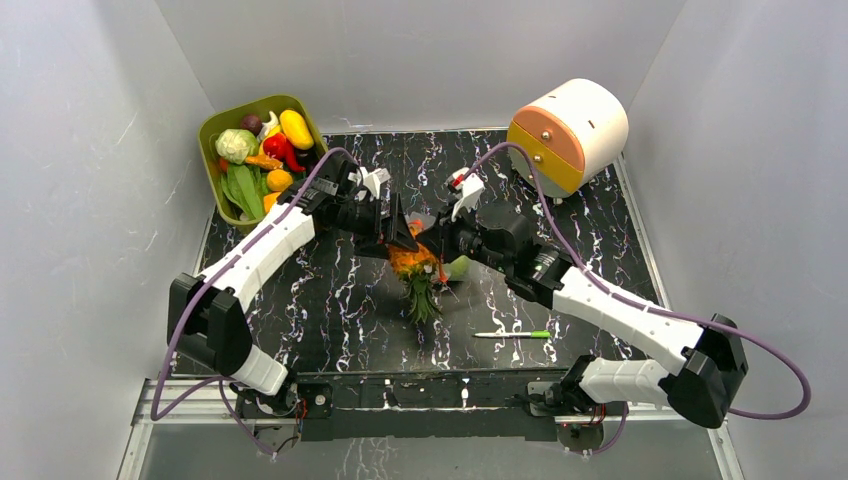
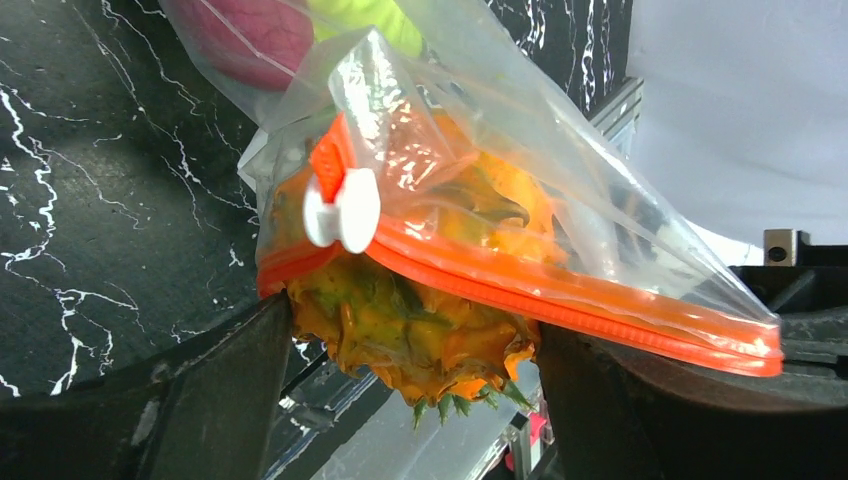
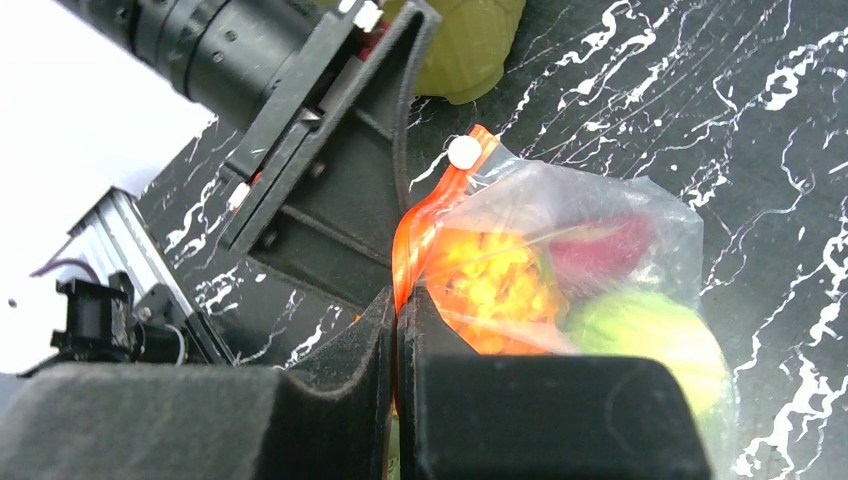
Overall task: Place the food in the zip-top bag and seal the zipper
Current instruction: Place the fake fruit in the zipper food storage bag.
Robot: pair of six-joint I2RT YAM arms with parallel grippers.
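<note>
The zip-top bag (image 2: 600,190) hangs above the black marbled table. My right gripper (image 3: 397,300) is shut on its orange zipper (image 3: 425,215), below the white slider (image 3: 464,151). An orange toy pineapple (image 2: 420,330) sits partly in the bag's mouth, its leafy end (image 1: 422,298) sticking out. My left gripper (image 2: 415,345) spans it with the fingers (image 2: 230,390) wide apart, and the fruit touches both. Through the plastic I see a dark red piece (image 3: 600,250) and a light green piece (image 3: 645,335). In the top view the two grippers (image 1: 405,238) (image 1: 437,250) meet at mid-table.
A green bin (image 1: 212,130) of more toy food stands at the back left. A white and orange drum-shaped drawer unit (image 1: 568,128) is at the back right. A thin green-and-white pen (image 1: 513,334) lies near the front. The green bin stands on the table beyond the left gripper.
</note>
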